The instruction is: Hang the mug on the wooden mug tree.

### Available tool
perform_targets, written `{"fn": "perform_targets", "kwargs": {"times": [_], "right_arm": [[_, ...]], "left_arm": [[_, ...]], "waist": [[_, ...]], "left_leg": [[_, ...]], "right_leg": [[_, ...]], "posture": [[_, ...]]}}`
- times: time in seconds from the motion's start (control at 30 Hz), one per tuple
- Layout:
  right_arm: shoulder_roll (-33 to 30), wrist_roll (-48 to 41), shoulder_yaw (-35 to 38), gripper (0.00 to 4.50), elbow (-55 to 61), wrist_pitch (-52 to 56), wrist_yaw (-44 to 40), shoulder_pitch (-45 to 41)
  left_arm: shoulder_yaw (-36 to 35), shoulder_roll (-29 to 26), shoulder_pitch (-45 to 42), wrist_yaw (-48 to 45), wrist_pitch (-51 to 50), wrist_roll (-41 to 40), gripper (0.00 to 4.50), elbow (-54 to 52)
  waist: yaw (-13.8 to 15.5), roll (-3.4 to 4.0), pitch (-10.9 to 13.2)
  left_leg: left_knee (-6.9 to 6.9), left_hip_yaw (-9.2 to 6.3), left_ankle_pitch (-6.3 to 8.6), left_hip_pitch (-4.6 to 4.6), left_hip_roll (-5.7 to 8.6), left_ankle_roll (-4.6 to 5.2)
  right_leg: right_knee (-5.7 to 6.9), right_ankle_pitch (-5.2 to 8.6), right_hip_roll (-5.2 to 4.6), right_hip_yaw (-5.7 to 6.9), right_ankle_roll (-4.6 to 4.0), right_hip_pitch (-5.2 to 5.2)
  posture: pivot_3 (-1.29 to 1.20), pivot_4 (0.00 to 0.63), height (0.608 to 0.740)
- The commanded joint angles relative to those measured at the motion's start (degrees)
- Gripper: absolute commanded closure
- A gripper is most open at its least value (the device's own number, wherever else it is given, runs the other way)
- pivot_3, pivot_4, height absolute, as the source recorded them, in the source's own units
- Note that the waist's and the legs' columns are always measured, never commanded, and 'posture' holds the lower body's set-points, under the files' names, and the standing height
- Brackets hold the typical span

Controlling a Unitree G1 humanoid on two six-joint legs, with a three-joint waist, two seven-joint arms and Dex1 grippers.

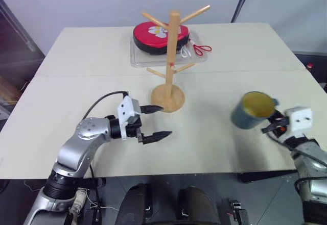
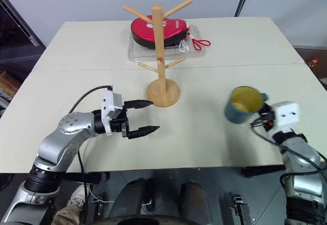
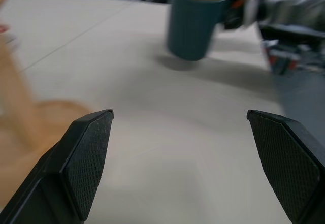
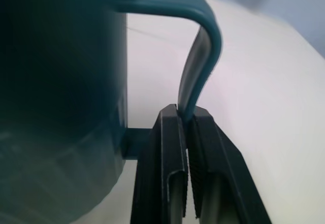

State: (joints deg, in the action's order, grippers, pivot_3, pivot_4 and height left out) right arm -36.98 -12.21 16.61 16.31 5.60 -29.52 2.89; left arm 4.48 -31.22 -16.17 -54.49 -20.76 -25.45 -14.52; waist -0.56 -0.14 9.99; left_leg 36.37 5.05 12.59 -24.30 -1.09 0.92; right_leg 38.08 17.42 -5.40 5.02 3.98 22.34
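I have a broad cream worktop (image 1: 92, 56) under me, with a seam running across it, and at its far side a clear plastic tray (image 1: 137, 57) carrying a red and black oval pouch (image 1: 153, 37) with a red cord. In front of the tray stands the light wooden mug tree (image 1: 172, 51) — an upright post on a round disc base, its angled pegs all bare, so nothing is hung yet. My left pincer (image 1: 156, 121) sits just beside that base with its black fingers (image 3: 89, 158) spread wide and nothing between them. Well apart from the tree, toward my right, is the dark teal-blue ceramic mug (image 1: 251, 110) with the yellow interior; the left wrist view shows a shadow under it with a gap, so I judge it is lifted clear of the worktop and tipped a little. My right pincer (image 4: 187, 158) is clenched on the mug's loop handle (image 4: 200, 56), the two fingers pinching the thin handle strip near its lower end. By my reckoning the pick-up is done; what is left is the carry across to the tree and threading the handle over a peg. The mug looks glossy and smooth — held by the handle alone, I expect it could swing.
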Motion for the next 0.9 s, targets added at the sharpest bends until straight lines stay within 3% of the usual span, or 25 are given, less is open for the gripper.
{"fn": "perform_targets", "kwargs": {"times": [0.03,0.2,0.4,0.63,0.9], "right_arm": [[-2.73,3.78,-6.86,4.47,19.43,11.67,2.18,-4.57],[-3.2,8.28,-19.93,4.47,30.88,28.76,3.65,-17.16],[0.45,13.98,-30.87,4.47,30.58,43.1,6.34,-31.47],[1.99,17.74,-36.52,4.47,27.58,50.78,6.77,-39.52],[4.59,18.65,-37.51,4.47,22.94,54.18,6.42,-46.88]], "left_arm": [[-3.88,-1.73,-0.86,-0.18,4.66,1.7,0.0,3.66],[-6.65,-2.74,-2.32,-0.08,9.11,2.85,0.0,8.93],[-9.55,-3.37,-3.3,-0.53,11.17,1.66,0.0,10.98],[-12.94,-4.58,-3.26,-1.95,9.49,-2.02,0.0,9.17],[-15.92,-7.99,-2.9,-3.79,1.51,-9.75,0.0,3.82]], "waist": [[-0.1,-0.07,0.02],[0.37,-0.31,0.08],[0.79,-0.35,0.1],[0.67,-0.36,0.1],[-0.35,-0.36,0.1]], "left_leg": [[0.0,-0.01,0.0,0.01,-0.01,0.0],[0.03,-0.05,0.01,-0.1,0.01,-0.01],[0.11,-0.04,0.04,-0.18,0.05,0.04],[0.11,-0.03,0.05,-0.2,0.08,0.07],[0.11,-0.04,0.05,-0.19,0.07,0.06]], "right_leg": [[-0.01,0.0,0.01,0.0,0.0,-0.01],[-0.04,0.0,-0.04,0.04,-0.01,0.05],[-0.05,-0.01,-0.11,0.05,-0.02,0.11],[-0.03,-0.01,-0.13,0.07,-0.02,0.11],[0.0,-0.01,-0.11,0.09,-0.01,0.11]], "posture": [[0.0,0.15,0.74],[0.0,0.15,0.74],[0.0,0.15,0.74],[0.0,0.15,0.74],[0.0,0.15,0.74]]}}
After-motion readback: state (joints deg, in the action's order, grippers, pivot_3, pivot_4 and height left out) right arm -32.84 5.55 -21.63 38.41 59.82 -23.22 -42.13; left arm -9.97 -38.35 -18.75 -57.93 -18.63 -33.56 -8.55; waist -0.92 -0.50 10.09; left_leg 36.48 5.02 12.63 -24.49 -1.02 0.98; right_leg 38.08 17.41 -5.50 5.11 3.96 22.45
